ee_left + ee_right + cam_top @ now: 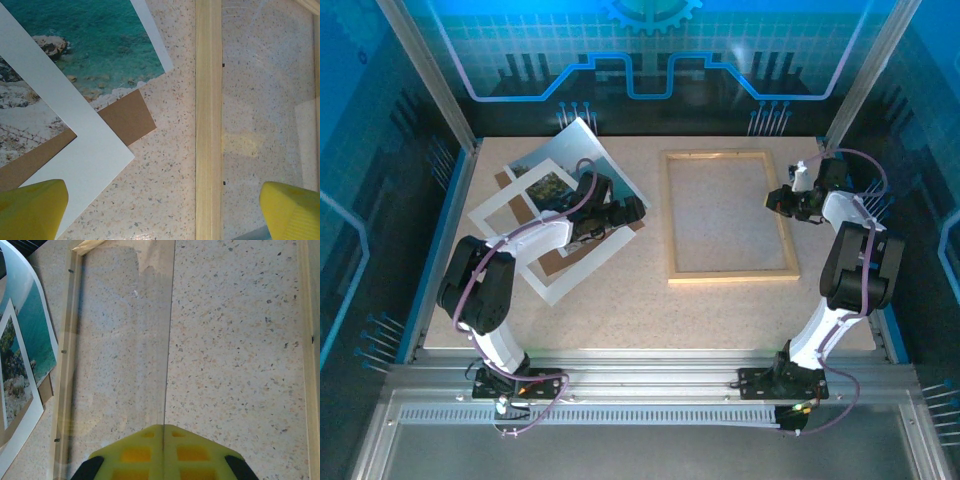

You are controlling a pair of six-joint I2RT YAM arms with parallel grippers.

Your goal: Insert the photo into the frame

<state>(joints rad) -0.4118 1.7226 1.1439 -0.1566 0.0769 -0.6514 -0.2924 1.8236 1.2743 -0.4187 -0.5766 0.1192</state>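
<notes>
Speckled tabletop (640, 300) inside a blue-lit enclosure carries everything in play. The left pincer (635, 210) hangs over it with its jaws spread wide and nothing between them. In the left wrist view its yellow fingers (32, 210) sit at the two lower corners, one over the white mat (75, 135) and the other over the inside of the frame (208, 100). Between the fingers lie a corner of the mat, a corner of the brown backing board (127, 117), a strip of bare surface and the frame's left rail. Further out, up and to the left, is the photo (100, 35). Its turquoise sea and pale rocks show above and below a strip of the mat that crosses it, and its lower edge rests on the backing board. The photo lies in that loose pile just beside the frame and has not been lifted. The right pincer (163, 435) is closed, tips together, above the frame's interior near the right rail. A faint straight line runs away from its tips, and the tinted area beside it looks like a clear sheet (120, 365). The tips pinch that sheet. The step in hand looks like laying the clear sheet in the frame, with the photo's transfer not yet begun. The next move probably calls for the right pincer to lower and release the clear sheet. The left pincer would then need to take the print's exposed right border alone, clear of mat and backing board, slide the print out from under the mat, and carry it across the left rail to set it square within the frame.
</notes>
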